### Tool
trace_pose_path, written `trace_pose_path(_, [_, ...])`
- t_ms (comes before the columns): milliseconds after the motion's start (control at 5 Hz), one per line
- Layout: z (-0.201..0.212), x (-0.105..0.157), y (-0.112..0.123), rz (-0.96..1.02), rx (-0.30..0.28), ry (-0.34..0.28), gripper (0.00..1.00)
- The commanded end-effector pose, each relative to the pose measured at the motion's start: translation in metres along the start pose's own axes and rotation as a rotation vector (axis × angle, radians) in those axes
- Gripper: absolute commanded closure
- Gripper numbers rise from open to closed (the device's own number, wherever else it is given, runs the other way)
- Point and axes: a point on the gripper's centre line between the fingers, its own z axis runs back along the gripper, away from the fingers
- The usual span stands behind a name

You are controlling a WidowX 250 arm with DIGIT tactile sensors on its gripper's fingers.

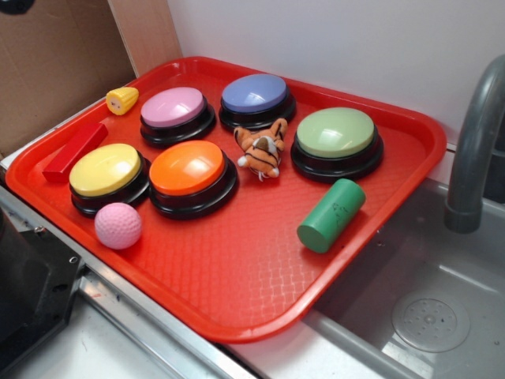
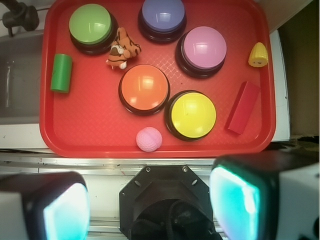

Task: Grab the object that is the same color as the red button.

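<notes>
Target obj: long slim solid red rectangular block (image 1: 75, 151), lying flat on the red plastic tray (image 1: 260, 268), close to the tray's rim at the edge furthest from the sink. In wrist view the block (image 2: 243, 107) lies at a slight diagonal, just beside the yellow dome button (image 2: 193, 114) but apart from it, w/ the small yellow corn-shaped toy (image 2: 258, 54) near its far end, not touching.

No button reads plain red; the orange dome button (image 1: 189, 170) is the closest to red. Pink, purple and green dome buttons sit further in. Striped tiger plush toy (image 1: 262, 148), pink golf ball (image 1: 118, 225) and green cylinder (image 1: 331, 215) lie well apart from the block, so not in the way.

End effector (image 2: 150, 200): fingers (image 2: 240, 197) spread wide, nothing between them, hanging high over the worktop edge, short of the tray. Judgement: approach step, no contact yet.

To do it well: shift toward the block's side of the tray, rotate wrist so the fingers span the block's short width, not its length. Centre on mid-block, descend straight. Red on red = low contrast, so go by the block's edges and shadow. Risks: one finger clipping the yellow button's black base or the raised tray rim; off-centre grasp letting the block pivot.
</notes>
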Motion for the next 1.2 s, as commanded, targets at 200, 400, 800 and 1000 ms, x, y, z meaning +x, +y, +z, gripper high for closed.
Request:
trace_pose_path(200, [-0.015,0.016,0.016,0.044,0.006,-0.012,0.0])
trace_pose_path(400, [-0.034,0.029,0.035,0.077,0.007,0.008,0.0])
trace_pose_path(800, [-0.08,0.043,0.093,0.243,0.055,0.023,0.0])
trace_pose_path(1000, [-0.103,0.045,0.114,0.313,0.087,-0.009,0.0])
